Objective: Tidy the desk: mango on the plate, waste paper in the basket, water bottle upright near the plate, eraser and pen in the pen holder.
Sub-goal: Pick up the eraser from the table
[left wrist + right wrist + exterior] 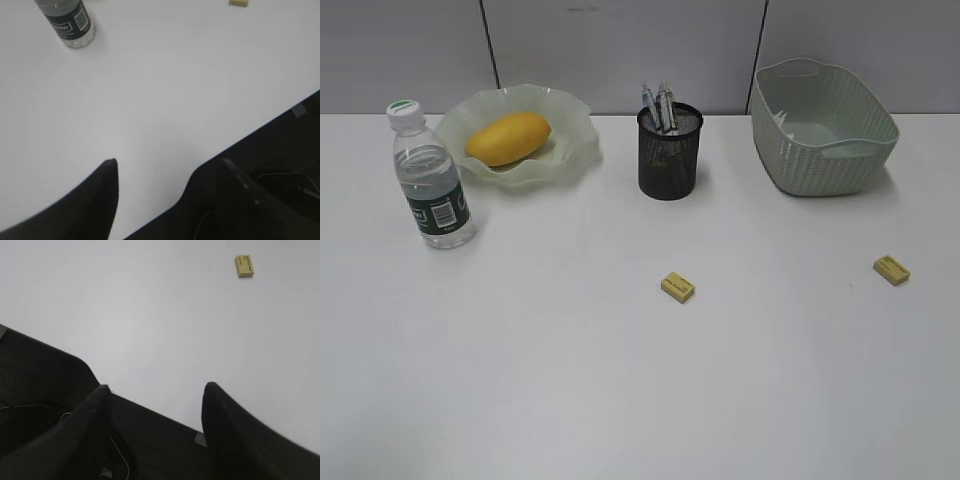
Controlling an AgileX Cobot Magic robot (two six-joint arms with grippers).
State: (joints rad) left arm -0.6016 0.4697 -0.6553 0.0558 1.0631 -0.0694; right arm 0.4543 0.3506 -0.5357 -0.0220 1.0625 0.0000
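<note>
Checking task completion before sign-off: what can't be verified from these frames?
- Basket floor, exterior view: near wall hides it, so waste paper inside cannot be confirmed.
- Pen holder contents, exterior view: dark mesh hides everything below the rim.
- Water bottle, left wrist view: top cut off by the frame edge.

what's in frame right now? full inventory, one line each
water bottle: 1, clear, white cap, dark label; upright, far left, near plate
plate: 1, pale green, wavy rim; back left
mango: 1, yellow-orange; on plate
pen holder: 1, black mesh; back centre
pens: count unclear; in pen holder
basket: 1, pale green; back right
erasers: 2, yellow; on desk, centre and right
left gripper: black, open, empty
right gripper: black, open, empty
</note>
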